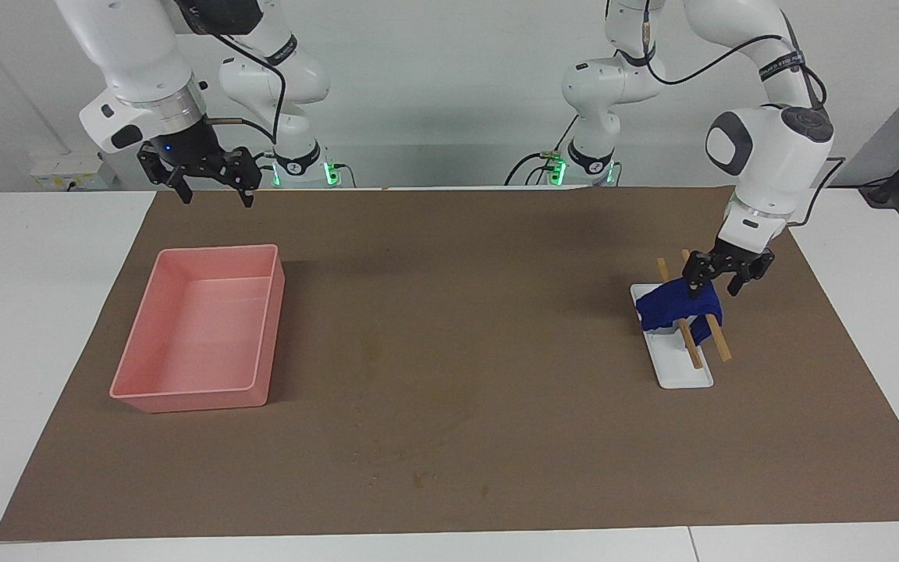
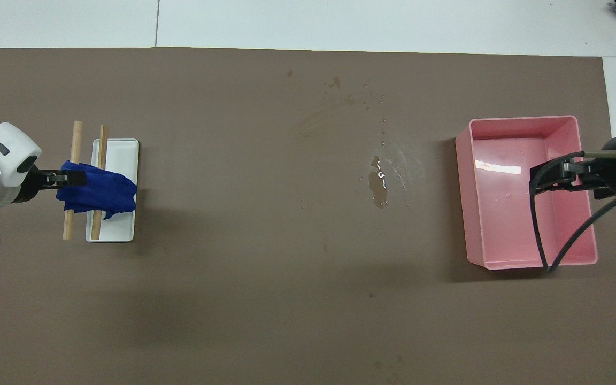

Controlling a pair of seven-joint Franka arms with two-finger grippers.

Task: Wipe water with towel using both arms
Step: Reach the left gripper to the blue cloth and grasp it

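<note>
The right gripper [image 1: 211, 187] waits, jaws wide and empty, above the pink tray [image 1: 262, 328]. The left gripper [image 1: 719, 282], fingers spread, reaches the navy towel [image 1: 680, 306] draped over the white rack [image 1: 687, 375] at the left arm's end; whether it grips, I cannot tell. A water puddle [image 2: 378, 187] lies between rack and tray.

We see the small navy-blue cloth towel [image 1: 679, 306] [image 2: 95, 190] draped over two wooden sticks [image 1: 719, 341] [image 2: 68, 229] w/ a white tray [image 1: 684, 373] [image 2: 118, 227] beneath, toward left arm's end.
</note>
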